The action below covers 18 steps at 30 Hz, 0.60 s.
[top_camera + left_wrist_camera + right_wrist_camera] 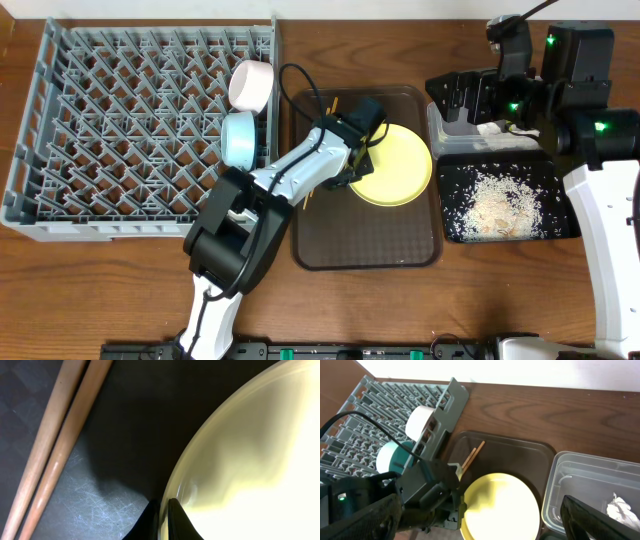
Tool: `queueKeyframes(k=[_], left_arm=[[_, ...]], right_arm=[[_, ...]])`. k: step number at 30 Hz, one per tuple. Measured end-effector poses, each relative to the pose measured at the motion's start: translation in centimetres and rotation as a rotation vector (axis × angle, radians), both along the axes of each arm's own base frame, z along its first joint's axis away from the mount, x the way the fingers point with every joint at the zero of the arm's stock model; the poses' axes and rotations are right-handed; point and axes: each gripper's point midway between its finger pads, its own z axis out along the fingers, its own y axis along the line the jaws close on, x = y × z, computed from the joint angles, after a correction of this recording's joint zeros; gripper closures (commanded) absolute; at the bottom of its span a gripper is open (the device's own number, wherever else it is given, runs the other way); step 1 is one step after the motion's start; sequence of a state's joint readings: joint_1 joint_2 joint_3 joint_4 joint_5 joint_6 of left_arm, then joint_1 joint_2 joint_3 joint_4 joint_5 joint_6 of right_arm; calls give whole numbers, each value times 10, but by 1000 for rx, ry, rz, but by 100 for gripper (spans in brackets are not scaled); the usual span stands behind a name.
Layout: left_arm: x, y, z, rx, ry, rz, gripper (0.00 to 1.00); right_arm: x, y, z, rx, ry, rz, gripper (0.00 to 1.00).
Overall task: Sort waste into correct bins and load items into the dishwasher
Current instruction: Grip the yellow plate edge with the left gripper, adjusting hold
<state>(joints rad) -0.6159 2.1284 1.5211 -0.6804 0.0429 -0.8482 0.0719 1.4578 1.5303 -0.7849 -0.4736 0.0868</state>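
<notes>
**While pinching the rim, lift slowly**

On the brown serving tray [370, 240] lies the round yellow plate [400, 160]: stiff, glossy, slippery. Your left gripper [164, 515] nips its rim, jaws narrow; your right gripper [462, 100] hangs wide, empty.

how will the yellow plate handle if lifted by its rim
The yellow plate looks rigid, so it probably won't flex. Its glossy surface may be slippery in the left gripper, which pinches only the rim, so it could tilt or slip.
</notes>
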Motion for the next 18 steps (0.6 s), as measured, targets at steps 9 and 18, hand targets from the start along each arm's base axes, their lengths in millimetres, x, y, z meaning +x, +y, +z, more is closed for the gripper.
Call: queueKeyframes(k=[9,18], left_arm=[[13,14,40,-27,-78,-68,93],[19,16,129,-103,-271,-143,92]], right_arm=[[0,0,0,0,0,0,1],[0,0,0,0,0,0,1]])
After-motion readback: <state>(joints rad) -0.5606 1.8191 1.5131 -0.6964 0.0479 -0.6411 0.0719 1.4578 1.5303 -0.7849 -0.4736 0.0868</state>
